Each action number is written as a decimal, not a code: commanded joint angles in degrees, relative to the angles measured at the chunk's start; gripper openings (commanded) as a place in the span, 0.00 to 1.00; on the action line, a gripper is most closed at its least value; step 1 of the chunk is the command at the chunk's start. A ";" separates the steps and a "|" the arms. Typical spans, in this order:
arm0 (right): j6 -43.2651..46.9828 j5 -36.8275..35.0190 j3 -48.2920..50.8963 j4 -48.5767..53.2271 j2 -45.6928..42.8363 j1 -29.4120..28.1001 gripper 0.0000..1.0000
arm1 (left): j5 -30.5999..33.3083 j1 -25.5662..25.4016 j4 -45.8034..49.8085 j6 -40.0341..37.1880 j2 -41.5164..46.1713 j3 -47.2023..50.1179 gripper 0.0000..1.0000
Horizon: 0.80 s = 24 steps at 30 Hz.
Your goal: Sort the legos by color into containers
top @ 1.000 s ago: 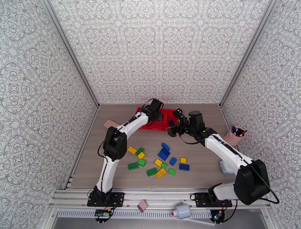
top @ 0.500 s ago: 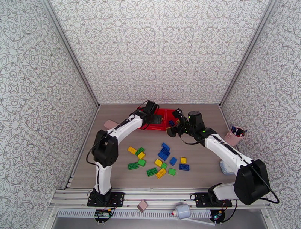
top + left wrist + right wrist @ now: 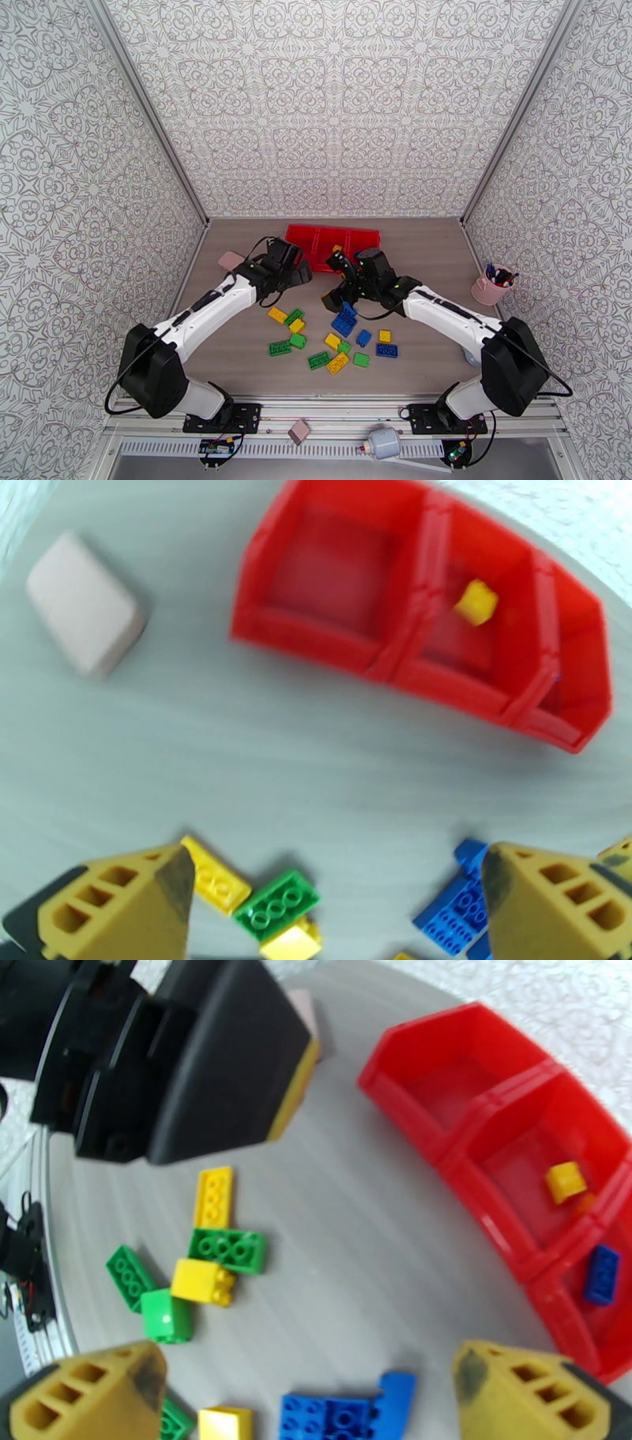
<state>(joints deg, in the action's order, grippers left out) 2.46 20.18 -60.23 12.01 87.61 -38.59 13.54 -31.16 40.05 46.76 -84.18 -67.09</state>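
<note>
The red three-compartment tray (image 3: 316, 234) lies at the back of the table. Its middle compartment holds a yellow brick (image 3: 476, 602), and the compartment to the right of it holds a blue brick (image 3: 602, 1274). Loose blue, green and yellow legos (image 3: 338, 341) lie scattered mid-table. My left gripper (image 3: 297, 273) hovers open in front of the tray's left end, with nothing between its fingers (image 3: 118, 902). A green brick (image 3: 276, 906) lies on the table below it. My right gripper (image 3: 336, 282) is open and empty above the blue bricks (image 3: 347, 1414).
A pink rounded block (image 3: 231, 260) lies left of the tray, near the left gripper. A pink pen cup (image 3: 490, 286) stands at the right edge. The two grippers are close together, with the left one's black body (image 3: 174, 1063) right before the right wrist camera.
The left gripper opened over the tray, leaving a yellow brick in the middle compartment, then drew back toward the pile. The right gripper also pulled back from the tray, staying open.
</note>
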 commanded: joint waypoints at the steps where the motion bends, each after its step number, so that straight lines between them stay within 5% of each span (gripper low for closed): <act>1: -2.61 -0.61 0.52 -0.80 1.26 -1.17 1.00 | -2.92 0.85 5.85 12.58 1.56 3.55 1.00; 9: -0.36 -3.58 -0.23 1.61 1.71 -1.36 1.00 | -15.44 2.18 7.79 28.12 -2.69 7.54 1.00; 16: -2.22 -3.68 1.32 1.09 0.82 0.17 1.00 | -20.46 1.79 6.45 29.75 -8.96 6.29 1.00; 24: -2.63 -5.06 3.84 0.70 -0.62 0.62 1.00 | -18.93 2.88 6.11 26.68 -14.19 3.81 1.00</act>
<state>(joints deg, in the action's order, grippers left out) 0.80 16.49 -57.65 12.47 88.66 -38.26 -4.89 -28.97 46.09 74.72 -97.08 -61.41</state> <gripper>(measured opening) 0.997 0.996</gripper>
